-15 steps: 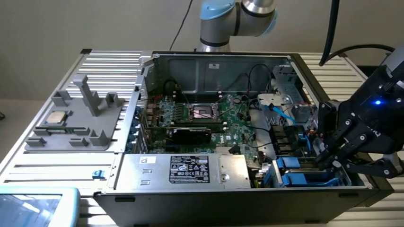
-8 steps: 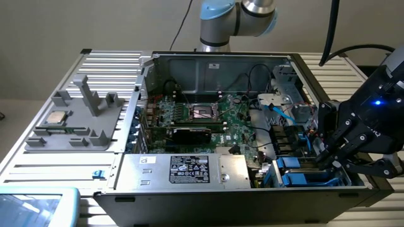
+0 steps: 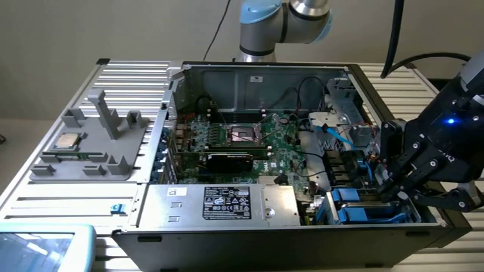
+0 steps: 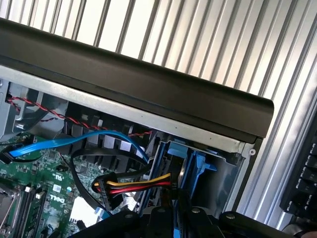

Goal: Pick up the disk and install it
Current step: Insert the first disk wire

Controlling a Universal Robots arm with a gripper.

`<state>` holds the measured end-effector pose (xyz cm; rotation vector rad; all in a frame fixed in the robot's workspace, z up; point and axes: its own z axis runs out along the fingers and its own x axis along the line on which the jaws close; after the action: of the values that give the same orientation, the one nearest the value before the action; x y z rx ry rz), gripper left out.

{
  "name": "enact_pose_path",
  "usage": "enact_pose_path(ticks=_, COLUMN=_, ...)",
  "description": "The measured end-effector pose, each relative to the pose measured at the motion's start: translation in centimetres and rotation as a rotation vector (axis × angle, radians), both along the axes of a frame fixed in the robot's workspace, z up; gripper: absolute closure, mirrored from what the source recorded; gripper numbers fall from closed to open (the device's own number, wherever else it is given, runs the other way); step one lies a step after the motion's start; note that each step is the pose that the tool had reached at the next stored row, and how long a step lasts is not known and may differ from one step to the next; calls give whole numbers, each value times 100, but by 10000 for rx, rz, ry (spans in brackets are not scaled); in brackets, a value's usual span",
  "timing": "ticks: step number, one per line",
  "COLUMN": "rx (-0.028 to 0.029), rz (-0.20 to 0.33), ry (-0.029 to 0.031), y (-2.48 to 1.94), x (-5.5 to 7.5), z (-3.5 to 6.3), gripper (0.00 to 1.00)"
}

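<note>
- Claw (image 3: 395, 192) reaches down into the corner bay of the open case (image 3: 250, 243) — it is clamped on something.
- Disk (image 3: 354, 196), blue rails showing, sits in that bay right at the claw's tip; contact unclear.
- Just past the disk: a plug (image 4: 110, 187) with red, yellow and black wires, and a blue cable (image 4: 74, 141) arcing over the board (image 3: 250, 141).
- Farther from the claw, the silver box (image 3: 219, 204) — and well apart, a chip (image 3: 68, 140) on a grey tray (image 3: 83, 163).
</note>
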<state>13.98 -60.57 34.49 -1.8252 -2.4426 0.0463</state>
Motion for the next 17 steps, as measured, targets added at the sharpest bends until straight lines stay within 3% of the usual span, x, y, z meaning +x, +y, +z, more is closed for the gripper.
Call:
enact_pose_path(ticks=2, rx=-72, rz=0, ry=1, y=22, x=0, z=0, gripper=84)
enact_pose_path(ticks=4, rx=-182, rz=0, ry=0, y=46, x=0, z=0, gripper=84)
enact_pose_path(ticks=7, rx=-464, rz=0, ry=0, y=61, x=0, z=1, gripper=84)
enact_pose_path(ticks=8, rx=-519, rz=0, ry=2, y=65, x=0, z=1, gripper=84)
enact_pose_path(ticks=12, rx=-529, rz=0, ry=6, y=66, x=0, z=1, gripper=84)
enact_pose_path(ticks=17, rx=-530, rz=-83, ry=128, y=75, x=1, z=2, gripper=84)
